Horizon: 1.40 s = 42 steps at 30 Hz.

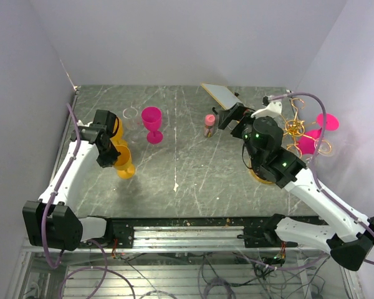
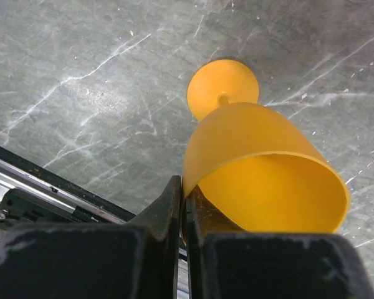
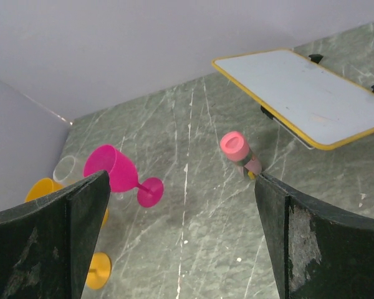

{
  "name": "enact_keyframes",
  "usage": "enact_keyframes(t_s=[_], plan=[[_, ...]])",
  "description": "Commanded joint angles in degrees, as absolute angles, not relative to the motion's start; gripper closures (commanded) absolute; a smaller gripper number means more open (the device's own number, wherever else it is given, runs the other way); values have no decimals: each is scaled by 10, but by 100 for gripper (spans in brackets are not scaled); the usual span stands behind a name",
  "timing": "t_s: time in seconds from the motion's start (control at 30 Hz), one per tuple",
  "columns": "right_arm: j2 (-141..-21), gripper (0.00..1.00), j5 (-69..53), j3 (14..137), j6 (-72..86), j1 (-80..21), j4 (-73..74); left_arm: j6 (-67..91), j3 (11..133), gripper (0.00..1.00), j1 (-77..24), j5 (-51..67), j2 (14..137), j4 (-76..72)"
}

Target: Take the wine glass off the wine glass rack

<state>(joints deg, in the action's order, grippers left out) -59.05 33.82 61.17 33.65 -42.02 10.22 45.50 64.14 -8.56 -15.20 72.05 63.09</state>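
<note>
Top view only: wine glass rack (image 1: 296,128) is sitting at the far right of the worktop (image 1: 187,174), with two pink glasses (image 1: 327,121) hanging on it and the right arm partly blocking it. Left wrist view: left gripper (image 2: 182,187) is pinching the rim of the orange wine glass (image 2: 262,168), well apart from the rack; can't tell if its foot is touching down. Right wrist view: right gripper (image 3: 181,180) is hanging spread wide, gripping nothing, facing a standing pink wine glass (image 3: 115,169), a pink-capped bottle (image 3: 239,151) and a white board (image 3: 299,90). Bottle label is too small to read.
</note>
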Motion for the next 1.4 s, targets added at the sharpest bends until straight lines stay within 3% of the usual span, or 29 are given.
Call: enact_keyframes(t_s=[0.0,0.07,0.13,0.2,0.47,0.53,0.93,1.13,1.37], plan=[[-549,0,387,613,325,-419,85,422,658,85,-80,-132,729,618],[-531,0,397,600,317,-419,73,413,665,76,-78,-145,726,627],[-510,0,383,581,291,-420,45,409,674,56,-74,-157,718,633],[-491,0,378,551,289,-420,18,409,677,44,-70,-163,703,633],[-513,1,388,556,254,-419,16,398,739,22,-66,-157,657,639],[-528,0,390,560,236,-419,19,368,752,1,-66,-115,640,608],[-611,1,363,663,258,-419,166,323,843,1,-66,47,619,298],[-648,0,299,757,190,-420,250,301,926,1,-84,150,688,211],[-677,0,399,813,124,-418,302,276,912,1,-100,221,711,125]])
